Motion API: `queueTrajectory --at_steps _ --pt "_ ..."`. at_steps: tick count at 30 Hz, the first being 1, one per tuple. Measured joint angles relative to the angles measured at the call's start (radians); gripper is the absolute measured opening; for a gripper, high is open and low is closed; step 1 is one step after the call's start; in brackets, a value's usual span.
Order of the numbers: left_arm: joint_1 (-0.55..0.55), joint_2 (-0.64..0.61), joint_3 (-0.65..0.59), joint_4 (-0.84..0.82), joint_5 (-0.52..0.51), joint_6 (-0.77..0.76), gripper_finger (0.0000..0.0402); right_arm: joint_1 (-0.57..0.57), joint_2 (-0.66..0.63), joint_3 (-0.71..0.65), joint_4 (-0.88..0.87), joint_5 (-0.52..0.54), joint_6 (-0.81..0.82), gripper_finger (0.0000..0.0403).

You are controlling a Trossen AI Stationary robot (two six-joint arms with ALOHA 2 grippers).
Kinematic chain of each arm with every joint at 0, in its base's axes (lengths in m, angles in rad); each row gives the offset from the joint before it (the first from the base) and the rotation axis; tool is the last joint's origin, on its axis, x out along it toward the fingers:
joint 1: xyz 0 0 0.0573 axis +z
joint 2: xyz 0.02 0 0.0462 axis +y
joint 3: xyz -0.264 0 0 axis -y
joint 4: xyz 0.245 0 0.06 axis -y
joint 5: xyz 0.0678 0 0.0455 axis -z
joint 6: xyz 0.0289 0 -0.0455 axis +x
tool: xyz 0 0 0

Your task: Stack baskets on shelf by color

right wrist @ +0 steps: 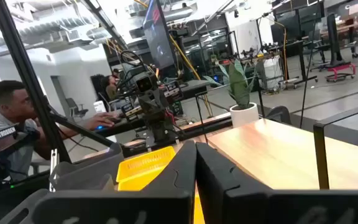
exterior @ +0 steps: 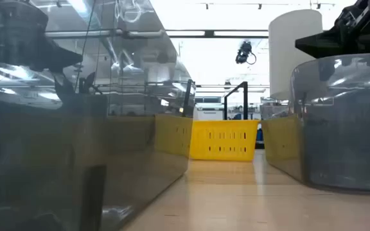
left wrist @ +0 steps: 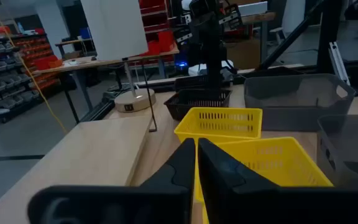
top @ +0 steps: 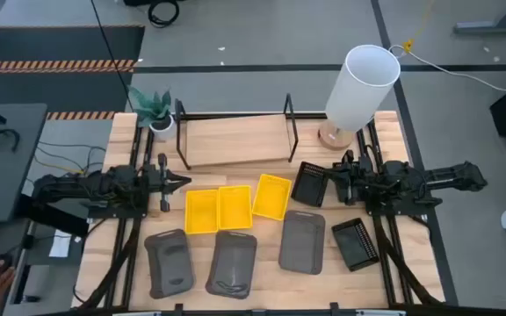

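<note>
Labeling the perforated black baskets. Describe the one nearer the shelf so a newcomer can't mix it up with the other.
Start at the tall white lamp at the right end of the shelf. Just in front of its base, beside the right gripper, lies a black basket, next to the rightmost yellow basket. The other black basket lies closer to the table's front edge, right of a grey basket.

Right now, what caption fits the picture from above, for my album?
Eight baskets lie below the bare shelf, between the shut left gripper and right gripper.
</note>
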Motion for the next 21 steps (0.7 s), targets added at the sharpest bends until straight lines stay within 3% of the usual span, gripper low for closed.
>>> queueTrajectory --at_steps 21 --pt "0.000 0.000 0.000 0.000 0.000 0.000 0.0029 0.000 0.000 0.000 0.000 0.000 0.000 0.0016"
